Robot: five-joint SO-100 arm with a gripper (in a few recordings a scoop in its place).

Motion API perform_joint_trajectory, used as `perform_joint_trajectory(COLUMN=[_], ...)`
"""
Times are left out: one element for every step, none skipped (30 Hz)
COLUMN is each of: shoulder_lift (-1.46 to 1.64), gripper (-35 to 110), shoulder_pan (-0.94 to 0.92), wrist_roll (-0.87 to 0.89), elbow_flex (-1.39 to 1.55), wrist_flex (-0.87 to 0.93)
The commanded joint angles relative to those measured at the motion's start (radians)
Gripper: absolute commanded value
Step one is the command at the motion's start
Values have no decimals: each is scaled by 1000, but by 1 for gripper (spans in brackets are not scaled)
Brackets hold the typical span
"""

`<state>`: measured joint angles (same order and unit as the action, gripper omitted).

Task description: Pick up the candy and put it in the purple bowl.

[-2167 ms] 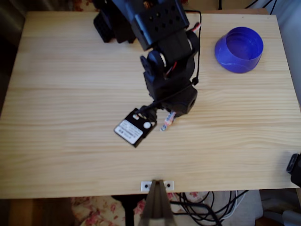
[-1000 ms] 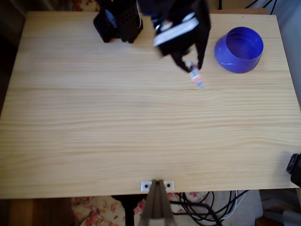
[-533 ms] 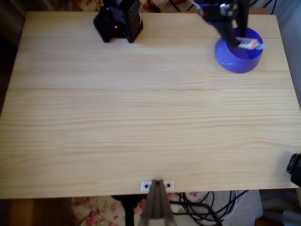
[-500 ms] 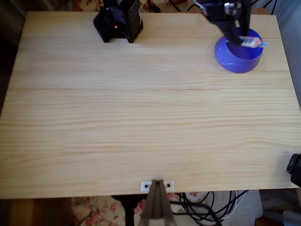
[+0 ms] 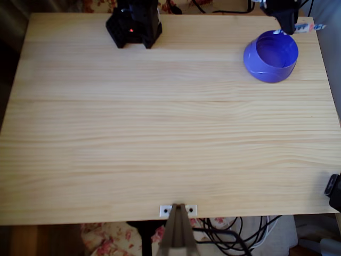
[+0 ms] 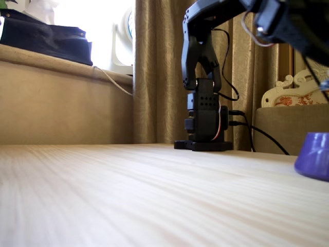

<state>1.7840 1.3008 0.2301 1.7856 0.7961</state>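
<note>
In the overhead view, the gripper [image 5: 292, 25] is located at the far right corner of the desk [image 5: 160, 133], and it is seen pinching the candy [image 5: 305, 26] by its left end, so that the rest of the wrapper projects to the right of the fingertips. The candy is carried in the air; it is not resting on the desk. Its long axis is oriented nearly parallel to the far edge of the desk, with the free twisted end pointing toward the right edge. The purple bowl [image 5: 270, 56] stands on the desk near that same corner, and it lies from the candy toward the near edge and slightly to the left in the overhead view. The candy is positioned over or just beyond the far rim of the bowl; which of the two applies cannot be determined from above. Release is therefore judged to require a short displacement of the gripper toward the near edge, so that the candy is centred over the bowl opening. In the fixed view, the bowl [image 6: 314, 162] is seen at the right margin.
</note>
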Motion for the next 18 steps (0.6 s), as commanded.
perform_joint_trajectory(shoulder_lift=[-12,-15,-15,-12,-11,-11,-9,-9,-9,-11,-12,-14,-15,-17,-17,-17,-15,-14], gripper=[0,0,0,0,2,6,9,12,13,15,15,18,18,18,18,18,18,18], shoulder_pan=[55,60,60,60,60,60,60,61,64,67,67,69,67,66,63,61,60,57], wrist_roll=[-5,3,17,29,38,51,58,63,64,64,64,66,66,64,61,61,60,58], elbow_flex=[-126,-124,-117,-112,-112,-114,-117,-120,-124,-127,-129,-129,-130,-132,-132,-133,-133,-137], wrist_flex=[2,2,0,-2,3,11,20,28,34,41,44,46,48,49,49,52,54,57])
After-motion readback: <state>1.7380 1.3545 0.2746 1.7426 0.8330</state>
